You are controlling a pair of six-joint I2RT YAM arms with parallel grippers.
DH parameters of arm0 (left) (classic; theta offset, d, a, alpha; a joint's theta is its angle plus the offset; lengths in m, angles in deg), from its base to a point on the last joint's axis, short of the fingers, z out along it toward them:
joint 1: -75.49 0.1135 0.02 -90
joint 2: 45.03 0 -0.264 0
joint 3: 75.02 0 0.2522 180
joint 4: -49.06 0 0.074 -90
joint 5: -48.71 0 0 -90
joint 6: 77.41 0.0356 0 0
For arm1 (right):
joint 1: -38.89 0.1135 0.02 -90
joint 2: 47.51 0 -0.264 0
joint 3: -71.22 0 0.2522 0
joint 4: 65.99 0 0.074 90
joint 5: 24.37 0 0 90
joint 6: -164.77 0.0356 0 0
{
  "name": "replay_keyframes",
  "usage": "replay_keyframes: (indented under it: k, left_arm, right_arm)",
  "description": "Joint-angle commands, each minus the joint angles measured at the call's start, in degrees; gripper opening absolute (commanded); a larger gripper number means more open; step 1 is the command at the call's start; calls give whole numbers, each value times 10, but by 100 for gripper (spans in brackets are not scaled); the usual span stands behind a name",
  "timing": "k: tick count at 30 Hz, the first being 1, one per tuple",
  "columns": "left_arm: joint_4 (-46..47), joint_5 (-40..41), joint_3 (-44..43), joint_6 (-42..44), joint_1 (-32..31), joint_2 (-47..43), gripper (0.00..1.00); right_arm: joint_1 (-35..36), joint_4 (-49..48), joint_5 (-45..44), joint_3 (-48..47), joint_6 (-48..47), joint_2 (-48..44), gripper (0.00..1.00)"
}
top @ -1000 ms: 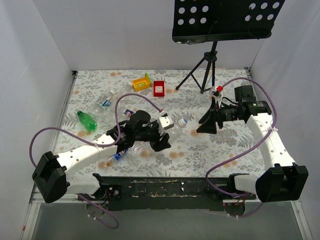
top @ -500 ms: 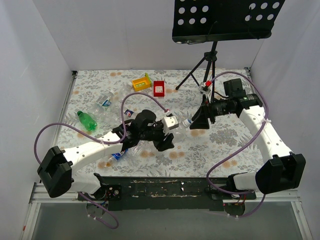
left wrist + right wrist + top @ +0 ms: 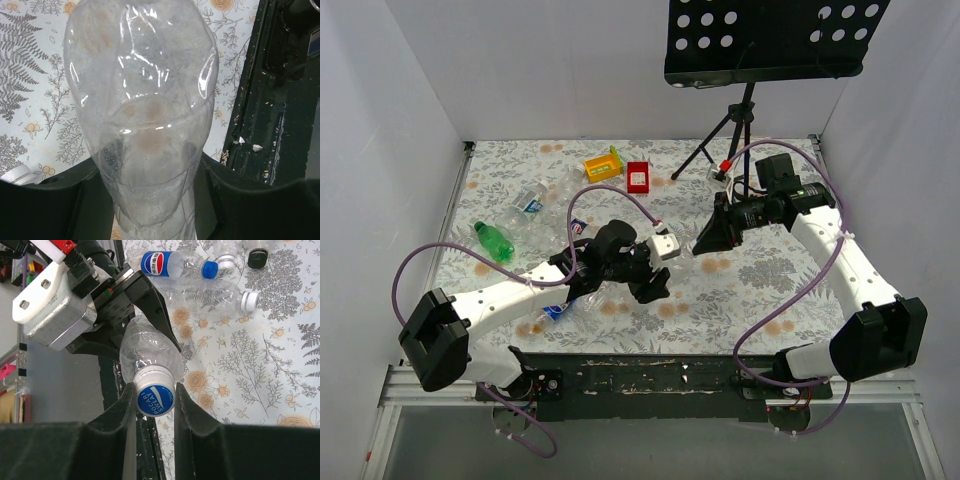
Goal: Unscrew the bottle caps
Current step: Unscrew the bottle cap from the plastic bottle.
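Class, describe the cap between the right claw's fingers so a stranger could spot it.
Near the middle of the flowery table, the left claw holds a clear bottle. Its cap sits in the right claw: white with a blue printed top, unlike the plain caps beyond.

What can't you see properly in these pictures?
Left wrist view: the clear bottle in the left gripper fills the picture; its cap lies outside the frame.
Top view: the right gripper hides that cap.
Right wrist view: the fingers flank the cap, but whether they squeeze it, or how loose it is, does not show.
Same view: the dark cap has its bottle cut off by the top edge.
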Motion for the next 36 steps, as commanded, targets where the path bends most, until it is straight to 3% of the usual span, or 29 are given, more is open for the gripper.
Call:
replay_keyframes:
  k: [1,4,11,16,20,24,36]
  left_arm:
    - [10,2,-18,4,-3,-5,3]
    - [3,-12,-13,18,-2,-15,4]
    - [-21,-72,15,57,0,-49,4]
    - [-33,-119,23,69,8,-59,5]
    - [-36,-130,22,77,15,-65,5]
    - [-42,-122,17,79,16,-64,4]
    - [-48,-111,9,70,16,-49,5]
  right_arm:
    - [6,30,22,-29,-33,6,11]
    - [10,74,43,-41,-103,9,1]
    - [52,243,44,-61,-389,16,1]
    - [89,228,16,-27,-523,-23,1]
    - [109,122,-41,17,-536,-92,1]
    - [112,123,-77,3,-541,-85,1]
    - [112,77,-70,62,-482,-115,1]
